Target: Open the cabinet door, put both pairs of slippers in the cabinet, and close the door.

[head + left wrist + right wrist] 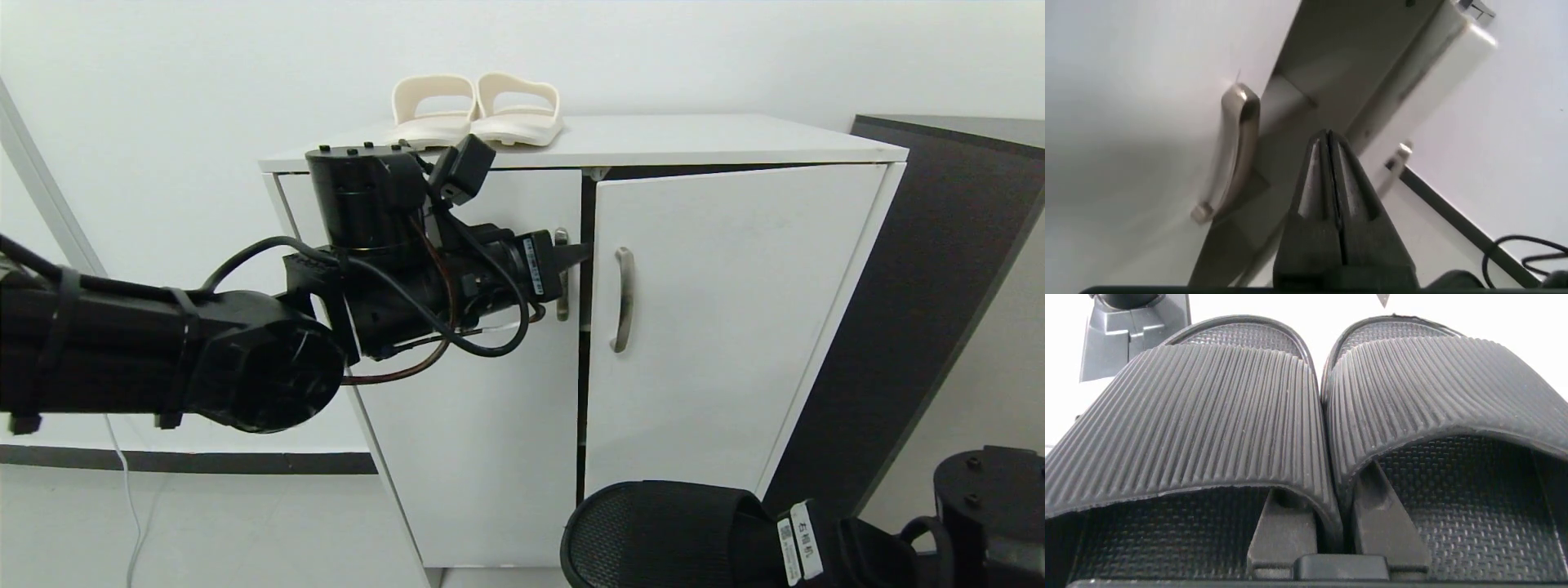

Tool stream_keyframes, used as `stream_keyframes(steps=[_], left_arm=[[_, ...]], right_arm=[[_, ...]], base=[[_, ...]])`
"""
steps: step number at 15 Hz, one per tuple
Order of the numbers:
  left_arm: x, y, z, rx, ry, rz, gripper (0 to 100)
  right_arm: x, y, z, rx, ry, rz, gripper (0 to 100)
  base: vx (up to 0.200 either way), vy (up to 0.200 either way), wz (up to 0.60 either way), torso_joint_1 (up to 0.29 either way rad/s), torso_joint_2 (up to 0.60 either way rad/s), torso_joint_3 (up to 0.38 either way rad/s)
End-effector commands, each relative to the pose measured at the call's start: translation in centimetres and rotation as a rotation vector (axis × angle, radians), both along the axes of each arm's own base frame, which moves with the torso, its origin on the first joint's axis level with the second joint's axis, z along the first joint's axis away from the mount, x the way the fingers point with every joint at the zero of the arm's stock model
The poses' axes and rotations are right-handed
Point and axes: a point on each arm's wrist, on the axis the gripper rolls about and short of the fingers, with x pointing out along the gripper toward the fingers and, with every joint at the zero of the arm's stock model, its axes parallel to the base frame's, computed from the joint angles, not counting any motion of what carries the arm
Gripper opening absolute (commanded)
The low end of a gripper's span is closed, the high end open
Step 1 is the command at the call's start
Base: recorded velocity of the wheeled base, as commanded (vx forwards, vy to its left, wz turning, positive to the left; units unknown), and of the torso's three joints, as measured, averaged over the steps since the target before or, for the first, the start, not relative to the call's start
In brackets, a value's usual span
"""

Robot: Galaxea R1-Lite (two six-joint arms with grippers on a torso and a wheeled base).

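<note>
No print is legible; the white stickers (804, 549) are too small.

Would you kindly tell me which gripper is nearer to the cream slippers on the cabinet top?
Left. The left gripper is at the gap between the cabinet doors, just below the cream slippers; the right gripper is low before those doors, holding the black slippers.

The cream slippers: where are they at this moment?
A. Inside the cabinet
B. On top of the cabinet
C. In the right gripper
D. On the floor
B: the cream slippers lie side by side on top of the cabinet, near the wall, while the right gripper holds the black pair.
</note>
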Motion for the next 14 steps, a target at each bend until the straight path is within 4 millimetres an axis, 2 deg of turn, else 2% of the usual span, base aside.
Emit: stream_keyframes(steps=[1, 7, 10, 12, 14], left_arm=[[0.7, -0.7, -0.2, -0.002, -0.002, -0.012, 0], [1.4, -1.3, -0.4, -0.005, -0.007, -0.016, 0], [1.6, -1.4, -0.7, 0.000, -0.002, -0.010, 0], [0.2, -2.6, -0.7, 0.000, -0.017, -0.053, 0], [-3.3, -4.5, -0.5, -0.013, -0.039, -0.156, 0]], right_arm=[[0.1, 0.1, -0.1, -0.005, 0.003, 0.002, 0], [-0.4, 0.3, -0.3, -0.013, 0.011, 0.023, 0], [-1.1, 0.3, -0.8, -0.031, 0.026, 0.053, 0], [-1.9, 0.5, -1.0, -0.037, 0.036, 0.093, 0], [-2.7, 0.6, -1.3, -0.044, 0.042, 0.127, 0]], base=[[0.000, 0.000, 0.00, 0.000, 0.00, 0.000], [0.000, 0.000, 0.00, 0.000, 0.00, 0.000], [-0.200, 0.000, 0.00, 0.007, 0.00, 0.002], [-0.200, 0.000, 0.00, 0.005, 0.00, 0.005], [-0.200, 0.000, 0.00, -0.002, 0.00, 0.005]])
